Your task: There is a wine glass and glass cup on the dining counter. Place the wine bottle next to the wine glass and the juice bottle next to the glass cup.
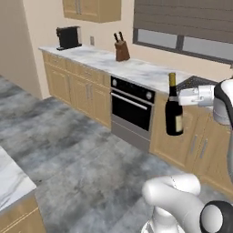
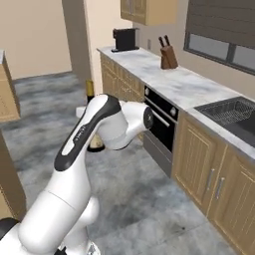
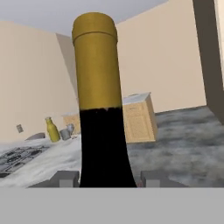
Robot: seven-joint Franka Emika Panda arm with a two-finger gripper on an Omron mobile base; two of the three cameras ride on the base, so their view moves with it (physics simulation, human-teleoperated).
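Wine bottle [image 3: 97, 109] upright, clenched in jaws — juice bottle [image 3: 52, 129] on dining counter [image 3: 52, 157] beyond.

near-black wine bottle [image 1: 174, 109] with yellow top, amber juice bottle [image 3: 52, 129]

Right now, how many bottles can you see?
2. The wine bottle is off the ground, clamped at its neck in the gripper, in front of the cabinets. The juice bottle stands on the far dining counter. Others may be hidden.
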